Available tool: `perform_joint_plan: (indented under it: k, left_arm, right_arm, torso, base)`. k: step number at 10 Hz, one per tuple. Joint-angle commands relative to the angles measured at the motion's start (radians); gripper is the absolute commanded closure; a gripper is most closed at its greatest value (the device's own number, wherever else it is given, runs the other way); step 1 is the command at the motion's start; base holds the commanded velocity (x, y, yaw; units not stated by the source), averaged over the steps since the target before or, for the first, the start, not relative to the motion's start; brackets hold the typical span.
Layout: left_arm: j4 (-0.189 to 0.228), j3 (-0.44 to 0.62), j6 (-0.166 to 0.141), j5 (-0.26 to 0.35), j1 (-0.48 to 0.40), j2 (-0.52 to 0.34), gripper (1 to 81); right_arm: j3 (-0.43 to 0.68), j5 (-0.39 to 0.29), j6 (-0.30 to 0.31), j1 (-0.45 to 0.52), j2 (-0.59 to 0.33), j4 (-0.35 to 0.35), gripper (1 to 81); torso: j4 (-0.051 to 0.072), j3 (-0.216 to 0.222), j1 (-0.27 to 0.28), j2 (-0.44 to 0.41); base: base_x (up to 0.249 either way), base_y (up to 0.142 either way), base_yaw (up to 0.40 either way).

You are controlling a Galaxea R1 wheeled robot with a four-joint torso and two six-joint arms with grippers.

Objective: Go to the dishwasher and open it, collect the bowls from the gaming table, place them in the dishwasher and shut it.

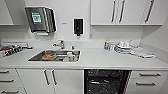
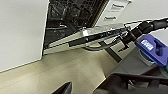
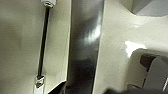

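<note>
1. The head view is looking down on a white worktop (image 1: 100, 58) with a steel sink (image 1: 55, 55) sunk near its front edge, towards the left, a tap (image 1: 60, 45) behind it and dishes lying inside.
2. Under the worktop's front edge, right of the sink, the dishwasher (image 1: 106, 81) is standing open, its dark racks showing between white cupboard doors (image 1: 50, 80) and drawers (image 1: 147, 80).
3. Stacked crockery (image 1: 123, 47) is sitting at the worktop's back right; a towel dispenser (image 1: 40, 18) and a soap dispenser (image 1: 78, 26) are hanging on the wall.
4. The left wrist view is giving what the head view lacks: the dishwasher's lowered door, edge-on, above a pale floor (image 2: 65, 72).
5. The right wrist view is showing a brushed-steel panel (image 3: 85, 45) beside a white cupboard front with a bar handle (image 3: 43, 42).
6. No bowl is visible near either claw.
7. Neither claw's fingers are showing clearly, so I cannot tell whether they are released or clenched.
</note>
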Motion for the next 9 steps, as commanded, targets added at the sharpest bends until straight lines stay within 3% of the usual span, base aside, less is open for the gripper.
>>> perform_joint_plan:
  k: [1,7,9]
  left_arm:
    - [0.008,0.034,0.007,0.01,-0.073,-0.035,1.0]
    - [0.004,0.021,0.007,0.032,-0.07,-0.012,1.0]
    - [0.0,-0.007,0.006,0.03,-0.047,0.0,1.0]
  right_arm:
    - [0.045,-0.075,-0.039,0.052,-0.025,0.052,1.0]
    - [-0.003,0.021,-0.045,0.021,-0.033,0.047,1.0]
    - [0.039,0.116,-0.076,0.029,-0.08,-0.028,1.0]
  torso:
    - [0.0,0.0,0.0,0.0]
    - [0.0,0.0,0.0,0.0]
    - [0.0,0.0,0.0,0.0]
  base:
    - [-0.096,0.0,0.0]
    - [-0.076,0.0,0.0]
    - [0.0,0.0,0.0]
